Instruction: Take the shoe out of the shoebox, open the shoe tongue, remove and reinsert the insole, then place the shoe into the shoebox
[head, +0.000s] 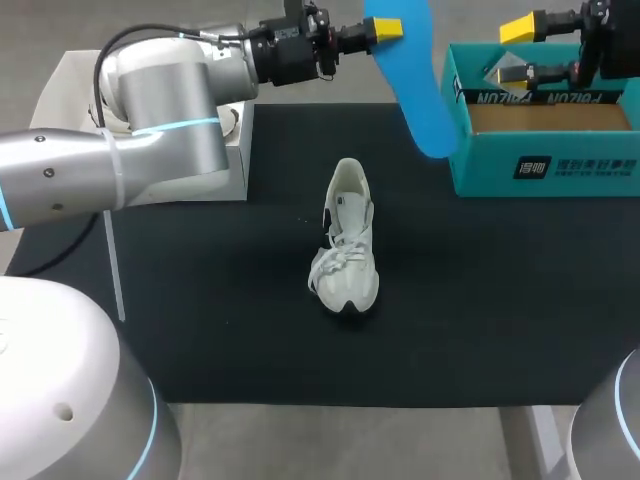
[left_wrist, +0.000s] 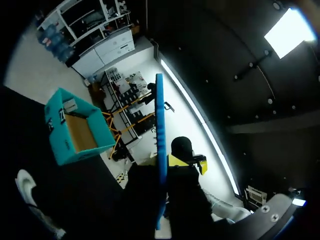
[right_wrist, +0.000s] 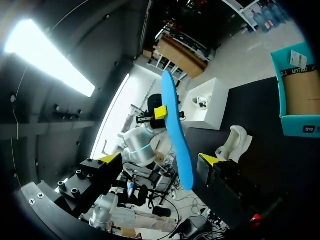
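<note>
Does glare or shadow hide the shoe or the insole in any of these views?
Head view: even light; the white shoe and blue insole stand out against the dark mat. Left wrist view: a ceiling lamp glares and the table side is dark, but the insole reads edge-on. Right wrist view: lamp glare sits off to one side and the insole is well lit.

**Left arm** (head: 150, 140): silver links enter from the left side and run along the far part of the table. The black wrist is held level and points toward the right side.

**Left gripper** (head: 392, 30): closed on the upper part of the blue insole (head: 418, 85) from its two faces, holding it aloft with its length hanging down. In the left wrist view, one yellow tip (left_wrist: 178, 160) shows just beside the insole's edge.

**Right arm** (head: 605, 40): enters at the far right corner.

**Right gripper** (head: 520, 50): raised and facing the left gripper, its yellow-tipped fingers (right_wrist: 107, 159) spread wide with nothing held between them.
</note>
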